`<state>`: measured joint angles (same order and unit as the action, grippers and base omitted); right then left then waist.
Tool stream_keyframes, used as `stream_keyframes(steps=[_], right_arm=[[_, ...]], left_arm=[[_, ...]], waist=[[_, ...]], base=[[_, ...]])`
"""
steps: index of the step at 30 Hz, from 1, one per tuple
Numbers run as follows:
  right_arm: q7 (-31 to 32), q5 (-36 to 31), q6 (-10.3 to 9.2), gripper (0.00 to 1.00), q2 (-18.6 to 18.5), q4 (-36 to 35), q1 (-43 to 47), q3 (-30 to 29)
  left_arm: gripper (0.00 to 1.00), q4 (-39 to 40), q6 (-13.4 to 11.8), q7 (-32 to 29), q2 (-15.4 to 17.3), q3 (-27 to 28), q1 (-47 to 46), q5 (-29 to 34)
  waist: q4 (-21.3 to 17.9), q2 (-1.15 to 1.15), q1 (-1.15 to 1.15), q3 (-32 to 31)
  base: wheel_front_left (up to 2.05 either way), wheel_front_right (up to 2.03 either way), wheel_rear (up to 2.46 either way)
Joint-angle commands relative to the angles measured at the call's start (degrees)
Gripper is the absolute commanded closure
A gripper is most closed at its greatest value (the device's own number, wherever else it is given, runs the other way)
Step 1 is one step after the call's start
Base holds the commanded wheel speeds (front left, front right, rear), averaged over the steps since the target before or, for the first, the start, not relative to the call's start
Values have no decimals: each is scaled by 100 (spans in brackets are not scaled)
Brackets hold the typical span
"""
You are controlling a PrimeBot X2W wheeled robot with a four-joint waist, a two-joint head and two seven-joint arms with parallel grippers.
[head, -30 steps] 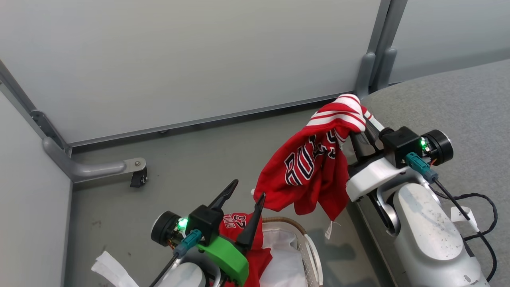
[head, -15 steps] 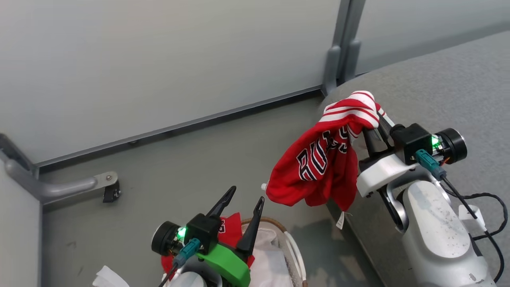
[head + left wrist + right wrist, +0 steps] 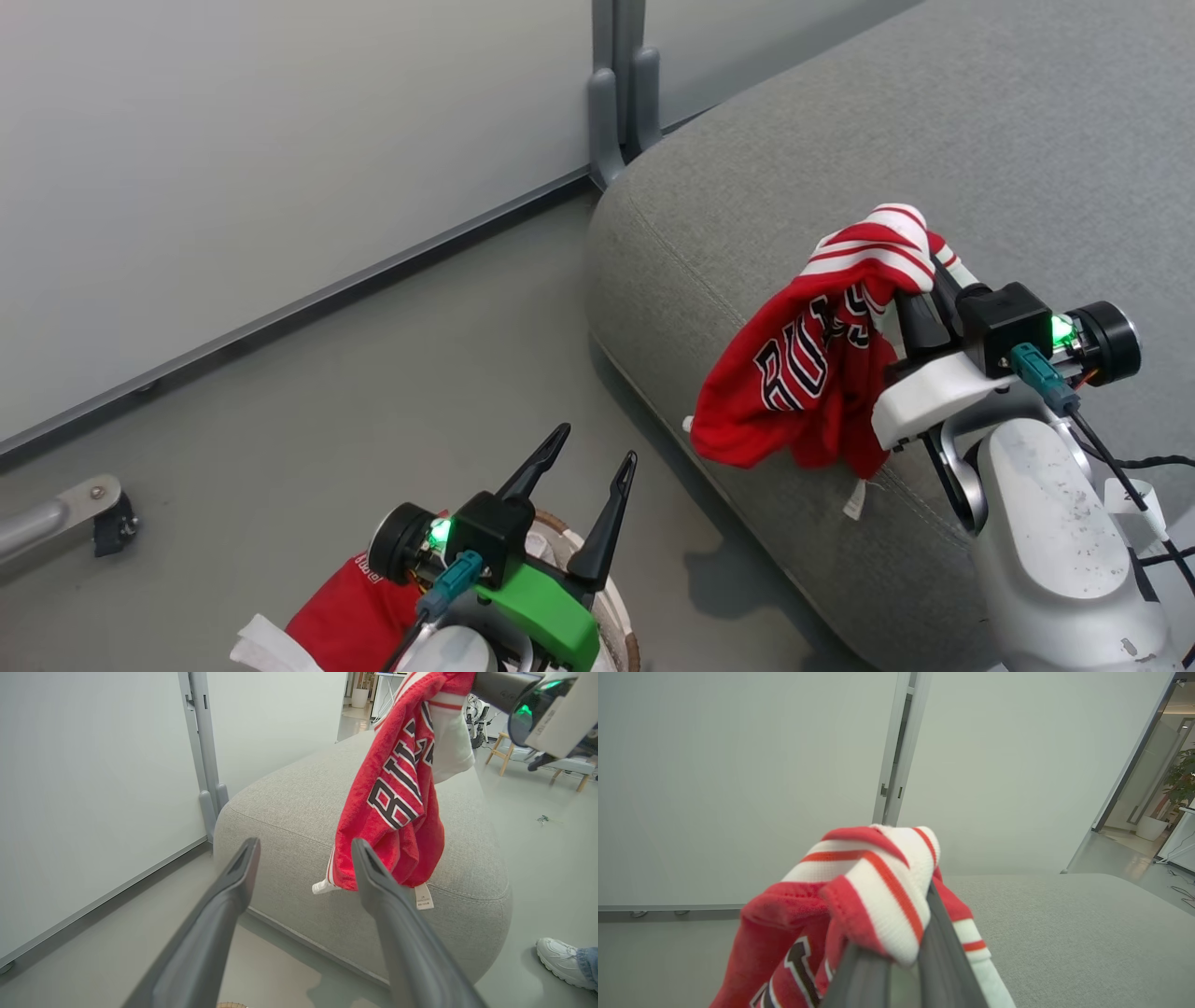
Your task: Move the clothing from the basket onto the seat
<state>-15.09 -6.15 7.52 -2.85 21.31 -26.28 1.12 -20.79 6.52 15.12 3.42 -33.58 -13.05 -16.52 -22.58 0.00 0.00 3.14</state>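
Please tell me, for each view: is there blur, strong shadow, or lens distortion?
Head view: even, soft light, sharp; one soft shadow on the floor beside the seat. Left wrist view: wide-angle stretch makes the left gripper look huge. Right wrist view: striped garment near the lens, doorway brighter.

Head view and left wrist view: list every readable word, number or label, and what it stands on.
"BUL": dark, white-edged letters on the striped red garment; the rest is folded away.
White care tag under that garment: too small to read.
Small white print on the other red garment: blurred.
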Motion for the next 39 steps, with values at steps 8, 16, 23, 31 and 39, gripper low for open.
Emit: stream_keyframes(steps=[8, 16, 23, 31, 39], right_arm=[[-12, -166, -6, 100, -64, -17, -593, -429], [-12, -216, -6, 100, -662, 294, -2206, -919], [26, -230, -7, 100, -1309, 833, -3876, -1376], [120, -609, -6, 100, -1724, 1586, -4764, -1977], [-4, -1012, -7, 100, -1684, 2337, -4351, -2582]], left_arm=[[0, -18, 57, 5, 47, 1, -253, 215], [0, 110, 96, 5, 242, -102, -683, 424], [0, 179, 99, 5, 467, -205, -1293, 561], [0, 385, 100, 4, 643, -195, -1945, 754], [0, 460, 33, 2, 689, -196, -2155, 821]], waist=[[-190, 0, 0, 591], [285, 0, 0, 1511], [719, 0, 0, 2569], [1055, 0, 0, 3586], [1176, 0, 0, 4081]], base=[[0, 0, 0], [0, 0, 0], [0, 0, 0], [0, 0, 0], [0, 0, 0]])
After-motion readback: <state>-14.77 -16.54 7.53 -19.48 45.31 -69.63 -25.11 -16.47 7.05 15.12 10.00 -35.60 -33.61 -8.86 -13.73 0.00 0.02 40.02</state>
